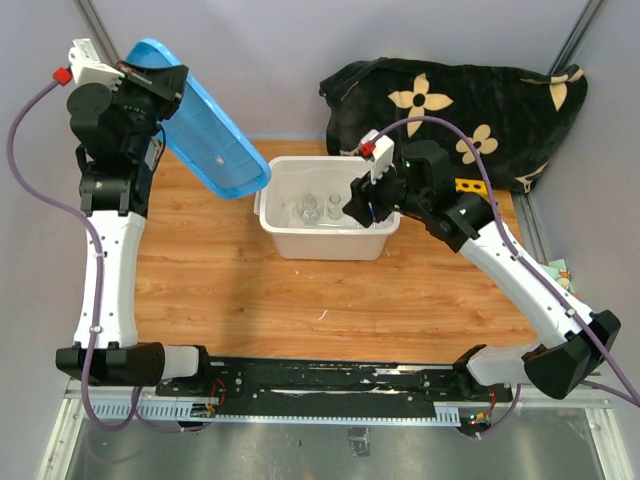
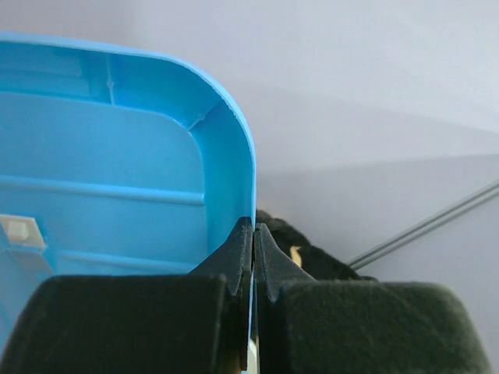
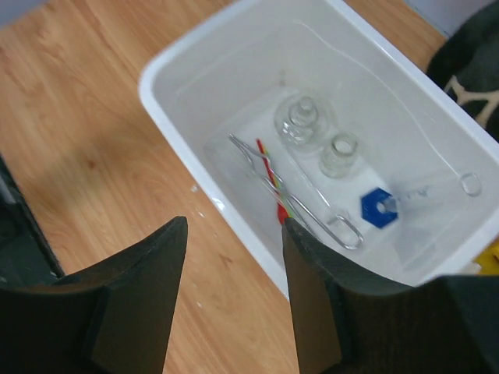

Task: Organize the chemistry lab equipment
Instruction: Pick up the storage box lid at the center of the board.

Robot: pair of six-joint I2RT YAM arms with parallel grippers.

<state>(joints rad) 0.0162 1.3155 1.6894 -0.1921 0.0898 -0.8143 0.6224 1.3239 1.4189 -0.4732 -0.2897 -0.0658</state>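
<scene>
My left gripper (image 1: 168, 88) is shut on the rim of the blue lid (image 1: 212, 132) and holds it tilted in the air at the back left; the left wrist view shows the closed fingertips (image 2: 254, 228) pinching the lid's edge (image 2: 234, 156). My right gripper (image 1: 362, 200) is open and empty over the right end of the white tub (image 1: 285, 240). In the right wrist view its jaws (image 3: 234, 226) straddle the tub's near wall (image 3: 234, 218). Inside lie two small glass beakers (image 3: 301, 125), metal tongs (image 3: 308, 206), a red-tipped stick (image 3: 270, 173) and a blue-capped clear tube (image 3: 380, 207).
The black flowered cloth (image 1: 450, 100) lies at the back right, behind the tub. A bit of the yellow rack (image 1: 468, 186) shows behind my right arm. The wooden table top (image 1: 200, 280) spreads in front of and left of the tub.
</scene>
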